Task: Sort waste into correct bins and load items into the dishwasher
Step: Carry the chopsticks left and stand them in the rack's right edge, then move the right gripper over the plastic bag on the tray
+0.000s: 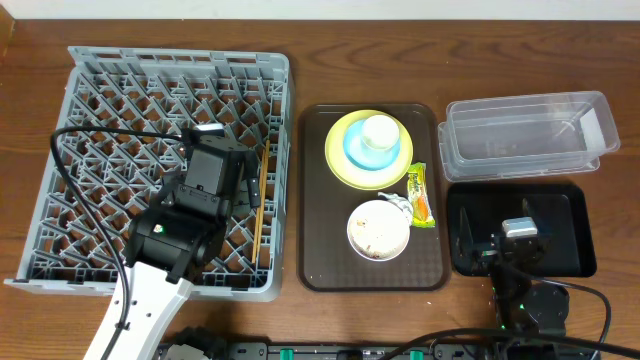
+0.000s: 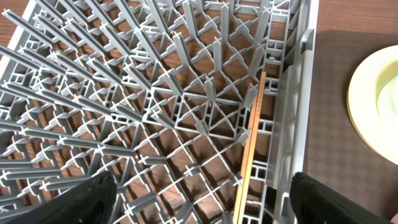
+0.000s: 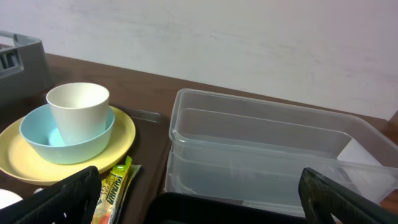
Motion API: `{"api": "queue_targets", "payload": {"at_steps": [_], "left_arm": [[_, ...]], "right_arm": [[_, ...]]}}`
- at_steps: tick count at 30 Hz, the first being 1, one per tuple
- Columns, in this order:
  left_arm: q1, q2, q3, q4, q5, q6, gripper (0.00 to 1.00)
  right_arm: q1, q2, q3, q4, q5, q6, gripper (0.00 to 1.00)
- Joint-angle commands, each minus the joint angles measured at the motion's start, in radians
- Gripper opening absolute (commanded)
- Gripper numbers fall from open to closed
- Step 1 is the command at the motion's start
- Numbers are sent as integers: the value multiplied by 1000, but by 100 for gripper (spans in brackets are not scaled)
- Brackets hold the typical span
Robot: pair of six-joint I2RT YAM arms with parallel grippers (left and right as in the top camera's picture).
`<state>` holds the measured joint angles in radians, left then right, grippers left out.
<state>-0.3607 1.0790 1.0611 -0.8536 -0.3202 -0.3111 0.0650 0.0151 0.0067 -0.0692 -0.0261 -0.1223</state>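
The grey dish rack [image 1: 100, 130] is at the left, with the wooden chopsticks [image 1: 260, 200] lying in it along its right wall; they also show in the left wrist view [image 2: 250, 143]. My left gripper [image 2: 199, 202] is open and empty over the rack floor [image 2: 155, 93], just left of the chopsticks. The yellow-green plate [image 1: 345, 165], light blue bowl [image 1: 352, 150] and white cup [image 1: 380, 130] are stacked. A white bowl [image 1: 379, 230] holds beige scraps, with a tissue [image 1: 398, 203] and a wrapper [image 1: 420, 195] beside it. My right gripper [image 3: 199, 202] is open and empty over the black tray [image 1: 570, 235], facing the clear tub [image 3: 261, 149].
The brown serving tray [image 1: 320, 240] carries the dishes and waste in the middle. The clear tub [image 1: 525, 135] has a white piece at its right end [image 1: 597, 125]. The left arm's cable [image 1: 100, 135] crosses the rack. The wall is behind the tub.
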Motion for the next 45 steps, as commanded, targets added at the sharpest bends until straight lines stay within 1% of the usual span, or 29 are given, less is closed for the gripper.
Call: {"api": "queue_targets", "payload": {"at_steps": [1,32,35,40,43,45], "left_arm": [[4,4,24,-3,-13,-4,92],[4,5,24,-3,-13,-4,93],[4,5,24,-3,-13,-4,93],[4,5,24,-3,-13,-4,93],[4,5,24,-3,-13,-4,93],[4,5,24,-3,-13,-4,93]], "right_arm": [[5,-1,-1,-4,-1,-6,99],[5,-1,-1,-4,-1,-6,99],[6,-1,-1,24,-11,-5,99],[5,-1,-1,21,-110,-6,99],[5,-1,0,56,-247,-5,99],[5,-1,21,51,-254,45,99]]}}
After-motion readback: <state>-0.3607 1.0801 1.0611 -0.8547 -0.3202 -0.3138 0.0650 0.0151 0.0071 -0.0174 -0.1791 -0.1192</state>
